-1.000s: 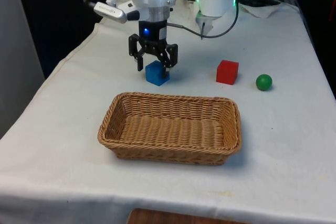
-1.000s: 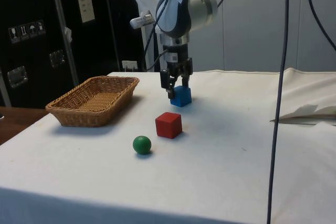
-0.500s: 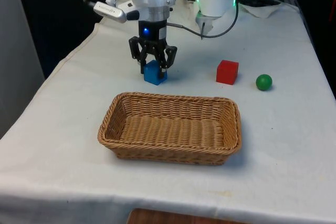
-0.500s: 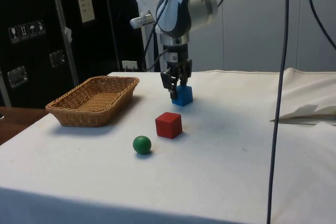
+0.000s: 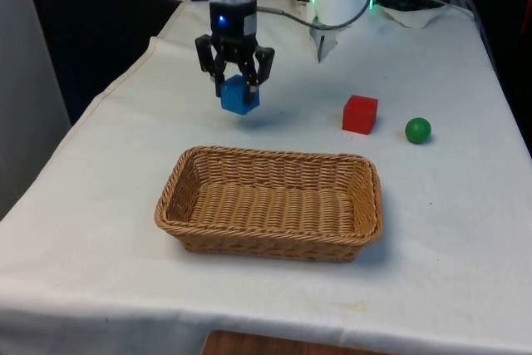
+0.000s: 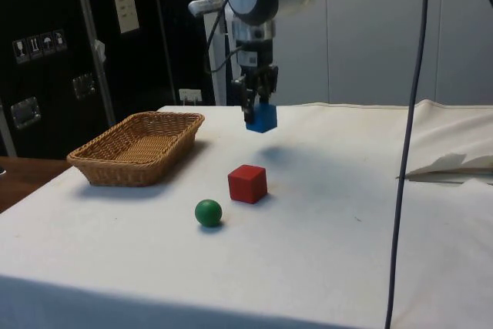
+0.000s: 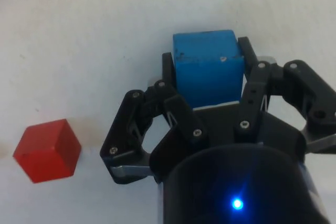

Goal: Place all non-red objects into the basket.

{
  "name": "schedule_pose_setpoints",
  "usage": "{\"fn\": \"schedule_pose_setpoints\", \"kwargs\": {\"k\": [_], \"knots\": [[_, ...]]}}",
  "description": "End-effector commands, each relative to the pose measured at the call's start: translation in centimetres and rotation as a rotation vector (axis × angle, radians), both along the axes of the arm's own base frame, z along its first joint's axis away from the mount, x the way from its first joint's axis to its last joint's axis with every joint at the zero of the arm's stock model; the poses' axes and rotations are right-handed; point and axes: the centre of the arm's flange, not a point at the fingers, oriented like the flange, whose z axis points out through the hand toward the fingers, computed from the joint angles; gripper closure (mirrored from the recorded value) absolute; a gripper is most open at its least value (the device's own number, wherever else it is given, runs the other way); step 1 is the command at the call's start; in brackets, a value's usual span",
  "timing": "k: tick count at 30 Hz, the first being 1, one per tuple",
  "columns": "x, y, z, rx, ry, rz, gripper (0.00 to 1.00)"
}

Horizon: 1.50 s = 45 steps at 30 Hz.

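My gripper (image 5: 236, 82) (image 6: 259, 104) (image 7: 206, 66) is shut on the blue cube (image 5: 239, 95) (image 6: 262, 117) (image 7: 208, 67) and holds it in the air above the cloth, beyond the far rim of the wicker basket (image 5: 170, 197) (image 6: 100, 167). The basket has nothing in it. A red cube (image 5: 360, 114) (image 6: 247, 183) (image 7: 48, 150) rests on the cloth towards the front view's right. A green ball (image 5: 418, 130) (image 6: 208, 212) lies further right of the red cube.
Cables (image 5: 349, 46) trail over the cloth behind the gripper near the robot base. In the side view a folded part of the cloth (image 6: 454, 161) rises at the table's far side, with a cable (image 6: 408, 144) hanging in front.
The fingers closed on the blue cube, which stood on the cloth a second ago. The gripper has since risen with it, lifting the cube off the table.
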Motion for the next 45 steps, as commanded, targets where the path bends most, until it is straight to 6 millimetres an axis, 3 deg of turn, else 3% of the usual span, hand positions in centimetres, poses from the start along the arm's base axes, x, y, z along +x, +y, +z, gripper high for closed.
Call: {"fn": "schedule_pose_setpoints", "kwargs": {"k": [1, 4, 5, 11, 14, 27, 32, 40, 41, 45], "knots": [[0.0, -0.2, 0.5, -0.008, 0.006, -0.003, 0.46], [0.1, -0.1, 0.7, 0.002, -0.007, 0.001, 0.46], [0.2, -0.3, 1.9, -0.005, -0.002, 0.000, 0.46], [0.9, -0.2, 4.0, -0.001, -0.007, 0.007, 0.46], [0.9, -0.1, 4.2, 0.009, -0.017, 0.011, 0.46], [4.4, 0.8, 8.5, 0.011, -0.001, 0.026, 0.46], [5.2, 1.0, 9.2, 0.017, -0.005, 0.036, 0.46], [8.3, 2.2, 9.5, 0.013, 0.008, 0.046, 0.46], [7.9, 1.8, 9.6, 0.007, 0.006, 0.046, 0.46], [9.9, 3.1, 9.4, 0.007, 0.004, 0.051, 0.46]]}}
